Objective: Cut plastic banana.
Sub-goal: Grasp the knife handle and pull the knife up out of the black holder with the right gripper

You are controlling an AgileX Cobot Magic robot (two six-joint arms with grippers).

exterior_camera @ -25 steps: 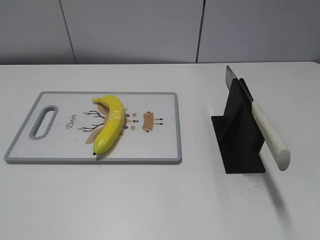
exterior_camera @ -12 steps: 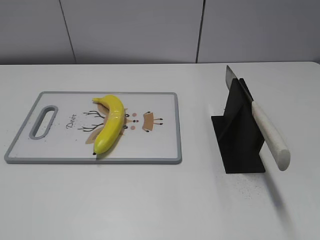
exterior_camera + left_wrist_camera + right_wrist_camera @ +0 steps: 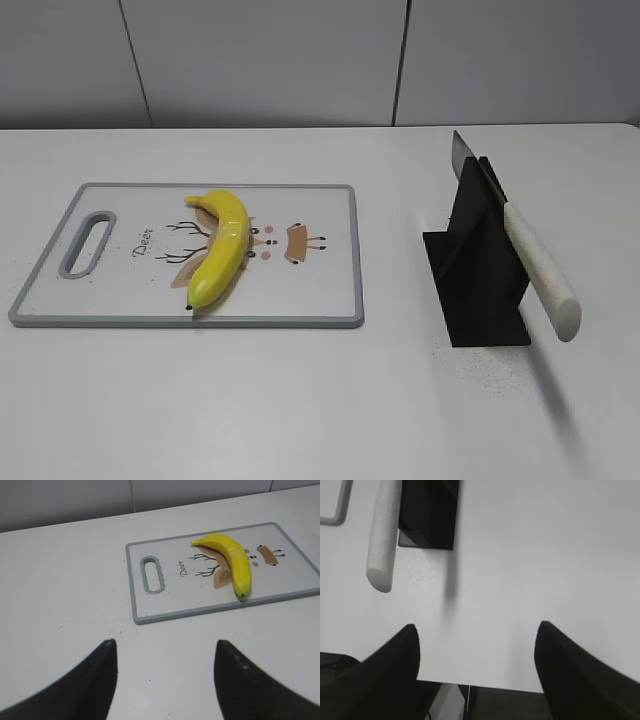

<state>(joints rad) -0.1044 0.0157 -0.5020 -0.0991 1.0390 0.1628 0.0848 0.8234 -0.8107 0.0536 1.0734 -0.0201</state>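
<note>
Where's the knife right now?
The knife rests slanted in a black stand on the right of the exterior view, right of the cutting board; neither gripper touches it.

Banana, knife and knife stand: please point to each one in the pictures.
banana [image 3: 221, 250], exterior view, middle of the yellow body.
knife [image 3: 540, 272], exterior view, middle of the white handle.
knife stand [image 3: 483, 270], exterior view, dark sloped face below the blade.

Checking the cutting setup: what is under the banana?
The banana lies on the cutting board, over its printed deer drawing. Antlers, the word Deer and a brown patch show beside it; the part of the print beneath the banana is hidden.
</note>
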